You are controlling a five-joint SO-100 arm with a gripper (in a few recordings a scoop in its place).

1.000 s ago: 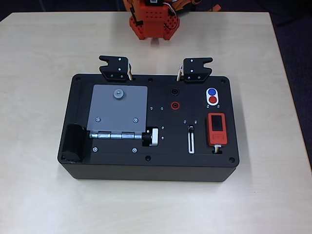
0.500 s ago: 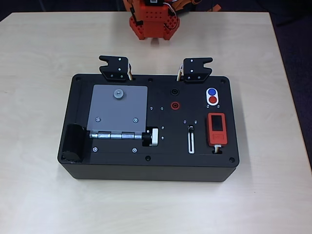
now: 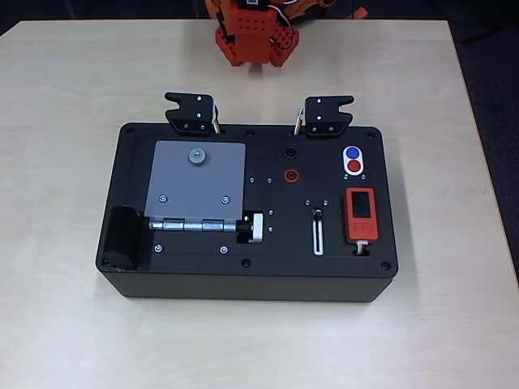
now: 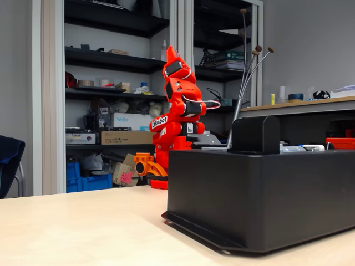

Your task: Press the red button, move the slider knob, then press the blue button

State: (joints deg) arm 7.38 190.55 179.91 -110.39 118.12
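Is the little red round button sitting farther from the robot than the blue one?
Yes. In the overhead view the small round flat red button lies just below the small round flat blue button, on the side away from the orange robot arm.

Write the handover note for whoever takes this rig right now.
Arm: folded upright at the table's far end, away from the black box; end effector closed.
Red button and blue button: together in the white oval, blue farther from the camera side.
Slider knob: at the slot's far end.
Done: nothing evident.
Left: red button, slider, blue button.
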